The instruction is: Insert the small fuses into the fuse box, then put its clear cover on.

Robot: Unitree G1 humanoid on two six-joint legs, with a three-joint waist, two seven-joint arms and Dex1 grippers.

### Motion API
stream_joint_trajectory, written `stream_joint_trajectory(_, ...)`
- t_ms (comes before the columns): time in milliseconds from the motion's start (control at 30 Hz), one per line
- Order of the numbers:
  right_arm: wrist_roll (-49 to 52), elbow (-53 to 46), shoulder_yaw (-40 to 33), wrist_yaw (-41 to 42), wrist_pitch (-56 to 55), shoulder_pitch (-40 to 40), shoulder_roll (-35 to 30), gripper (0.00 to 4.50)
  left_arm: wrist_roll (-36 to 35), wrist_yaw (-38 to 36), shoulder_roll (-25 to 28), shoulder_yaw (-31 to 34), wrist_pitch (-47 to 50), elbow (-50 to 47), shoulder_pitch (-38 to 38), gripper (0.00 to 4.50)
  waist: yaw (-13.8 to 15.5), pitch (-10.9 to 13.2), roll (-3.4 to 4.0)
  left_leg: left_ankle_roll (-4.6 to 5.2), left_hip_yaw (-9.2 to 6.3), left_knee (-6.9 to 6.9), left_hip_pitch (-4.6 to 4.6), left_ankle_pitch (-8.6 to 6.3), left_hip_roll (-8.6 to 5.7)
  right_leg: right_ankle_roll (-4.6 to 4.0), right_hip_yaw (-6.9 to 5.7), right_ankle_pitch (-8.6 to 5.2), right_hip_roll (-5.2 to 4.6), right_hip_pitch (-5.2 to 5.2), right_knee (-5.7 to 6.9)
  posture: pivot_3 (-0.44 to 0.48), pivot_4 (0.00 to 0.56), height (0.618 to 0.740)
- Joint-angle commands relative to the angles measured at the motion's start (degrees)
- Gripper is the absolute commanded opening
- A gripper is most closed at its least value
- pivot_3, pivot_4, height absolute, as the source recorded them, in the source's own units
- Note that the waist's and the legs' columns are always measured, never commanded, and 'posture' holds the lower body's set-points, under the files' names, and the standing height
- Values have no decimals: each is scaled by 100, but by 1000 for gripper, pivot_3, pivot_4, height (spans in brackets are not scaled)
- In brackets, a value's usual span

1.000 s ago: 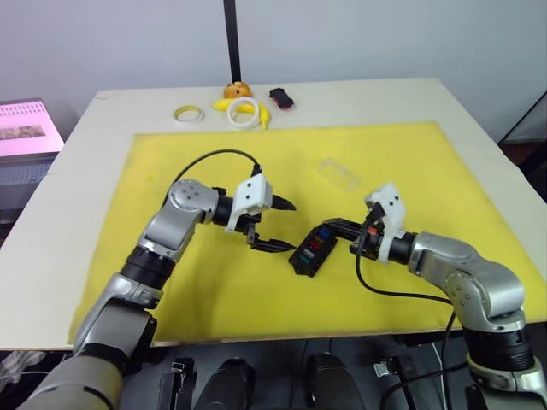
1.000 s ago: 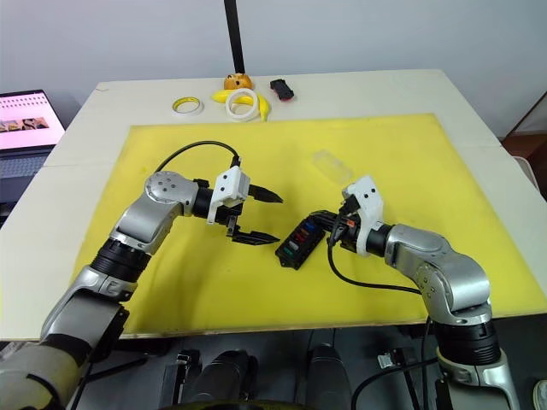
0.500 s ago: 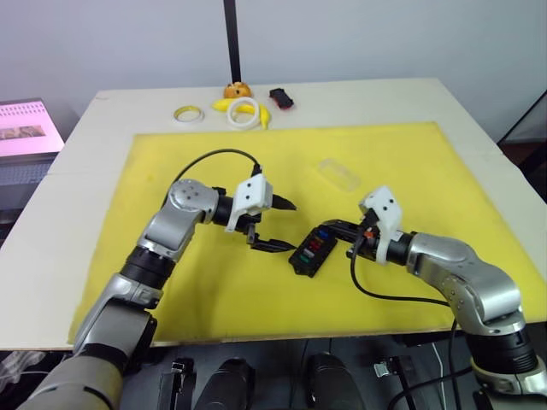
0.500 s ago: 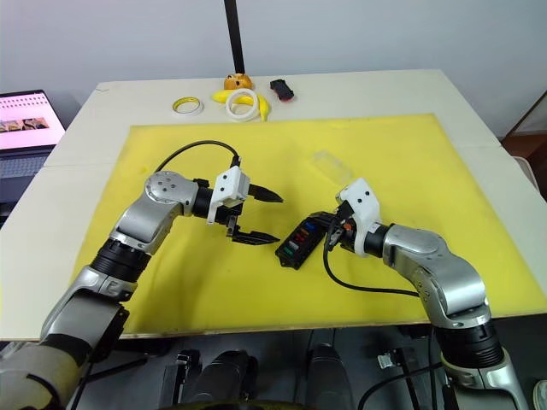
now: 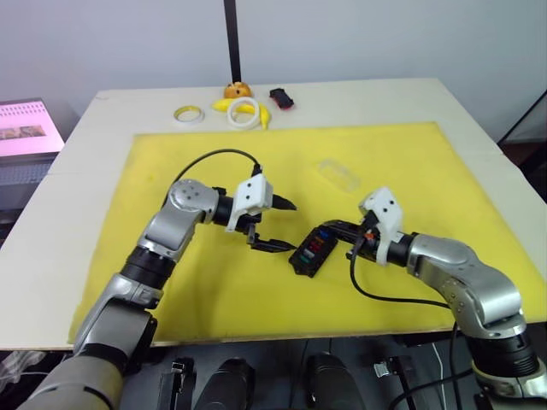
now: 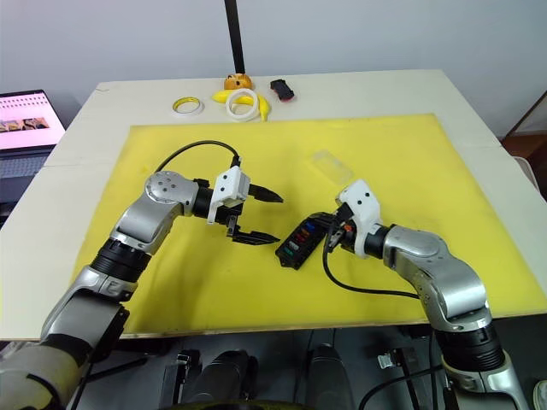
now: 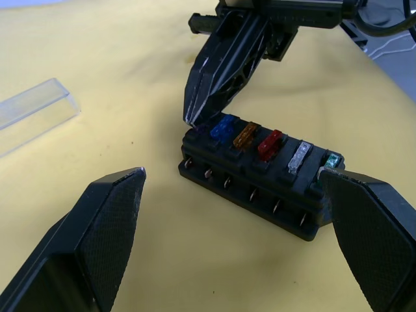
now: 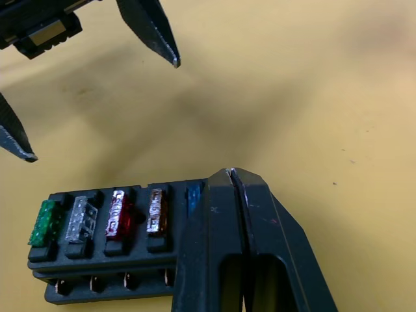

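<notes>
So, going left to right: the left gripper hangs just off the yellow mat with its two fingers spread wide and nothing between them. The fuse box lies right beside it, at about 3 o'clock from those open tips in the head view, near but not touching. Its long axis runs diagonally, from roughly 7 o'clock up to 1 o'clock. In the left wrist view the fuses sit in a row along the top: purple-ish at the far end, then blue, orange, red, grey and green.

The right gripper is pinched fully together, tips pressed down on the far end of the box at the purple fuse, so it looks like it's pushing that last one home. I can't tell if anything is actually clamped between the fingers.

The clear cover lies on the mat at about 12 o'clock from the box, well apart. It's on the right arm's side, so I'd guess that arm grabs it, with the cover's long side turned to match the box's diagonal.
</notes>
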Motion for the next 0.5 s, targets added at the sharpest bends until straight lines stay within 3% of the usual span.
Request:
stream_joint_trajectory(33, 490, -597, -676, -65, 168, -129, -83, 23, -299, 130, 105, 396, 317, -336, 61, 4500, -4, 0, 0, 0, 0, 0, 0, 0, 0, 0, 0, 0, 0, 0, 0, 0, 150, 740)
stream_joint_trajectory(133, 1065, -978, -1390, 87, 567, 40, -400, 23, -627, 223, 327, 742, 828, -767, 358, 4500, -3, 0, 1, 0, -2, -1, 0, 0, 1, 0, 0, 0, 0, -1, 0, 0, 150, 740)
stream_joint_trajectory(233, 1377, -1148, -2193, 517, 774, 548, -1075, 804, -1063, 291, 765, 1190, 1527, -1376, 818, 4500, 1, 0, 1, 0, -5, -5, 0, 0, 2, 0, 0, 0, 0, -1, -1, 0, 150, 740)
stream_joint_trajectory(467, 1296, -719, -4042, 1348, 693, 2073, -1929, 4288, -1818, 669, 1875, 2515, 2622, -1919, 1650, 4500, 45, 1, 0, 1, -1, 0, 4, -1, 2, 0, 1, 0, 0, 9, -1, 0, 150, 740)
stream_joint_trajectory(500, 1198, -628, -4232, 1421, 618, 2289, -1956, 4473, -1824, 725, 2014, 2671, 2662, -1827, 1727, 4500, 43, 1, 1, 2, -1, -1, 5, -1, 2, 0, 1, 0, 1, 10, -1, 0, 150, 740)
